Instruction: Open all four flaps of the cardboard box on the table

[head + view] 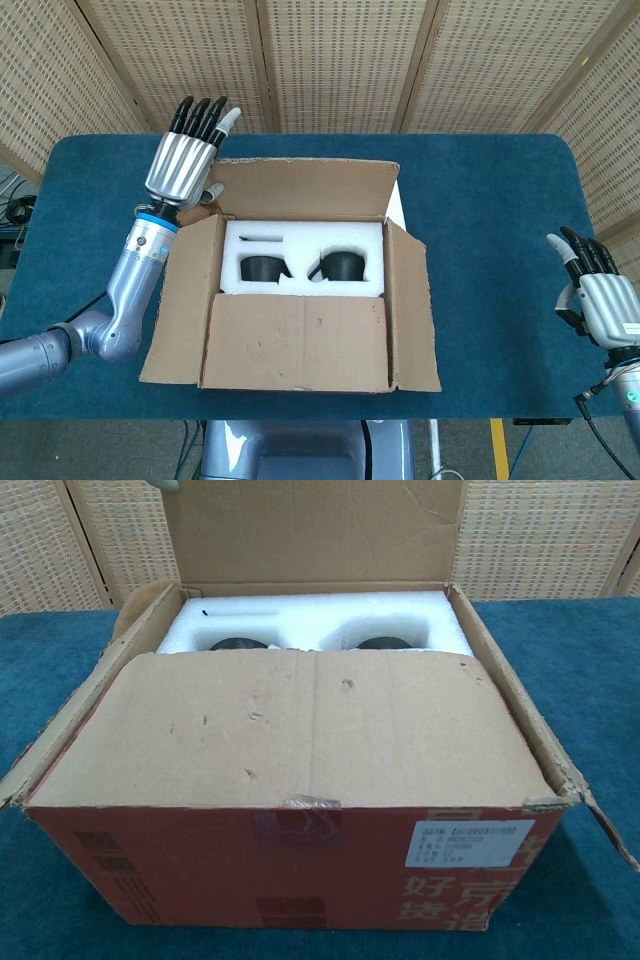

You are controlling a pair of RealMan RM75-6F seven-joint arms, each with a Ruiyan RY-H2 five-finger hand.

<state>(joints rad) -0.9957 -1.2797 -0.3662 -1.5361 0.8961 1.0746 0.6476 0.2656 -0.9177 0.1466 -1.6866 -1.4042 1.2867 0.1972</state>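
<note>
The cardboard box (300, 300) stands mid-table, red-printed on its front (300, 880). Its far flap (300, 188) stands up and leans back, also upright in the chest view (315, 530). The near flap (295, 342) lies flat over the front half (300, 725). The left flap (183, 300) and right flap (410, 300) are spread outward. White foam (303, 255) with two black items shows inside. My left hand (185, 160) is at the far flap's left corner, fingers straight, holding nothing. My right hand (598, 300) hovers at the table's right edge, fingers apart and empty.
The blue table (490, 200) carries the box; a sliver of a white leaflet (398, 205) shows behind the far flap's right end. Wicker screens (330, 60) stand behind the table. The box front sits near the table's near edge.
</note>
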